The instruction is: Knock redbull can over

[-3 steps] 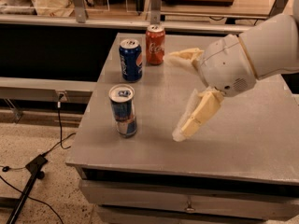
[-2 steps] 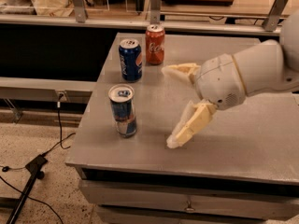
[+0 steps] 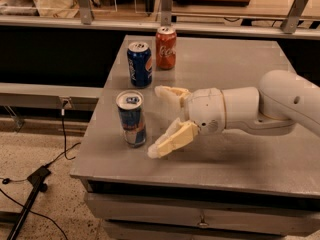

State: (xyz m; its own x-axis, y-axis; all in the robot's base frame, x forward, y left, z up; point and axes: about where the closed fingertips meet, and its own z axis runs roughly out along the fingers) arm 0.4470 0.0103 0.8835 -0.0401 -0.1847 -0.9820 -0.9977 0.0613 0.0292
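Redbull can (image 3: 131, 118): upright, near-left area of table (image 3: 240, 159), not yet toppled.
Gripper (image 3: 155, 122): jaws wide apart; swept leftward and lower, now just right of the can.
Implication: leftward push likely next; Pepsi can (image 3: 139, 64) behind, apart.

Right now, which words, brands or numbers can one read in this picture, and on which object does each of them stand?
"Coca-Cola", white script, partly legible: on the red-orange metal can.
White vertical lettering on the wider dark-blue metal can: too blurred to read.
Slim blue-and-silver redbull can: a red mark, lettering too blurred to read.
Cream-coloured robot hand, open, just right of the redbull can: no text.
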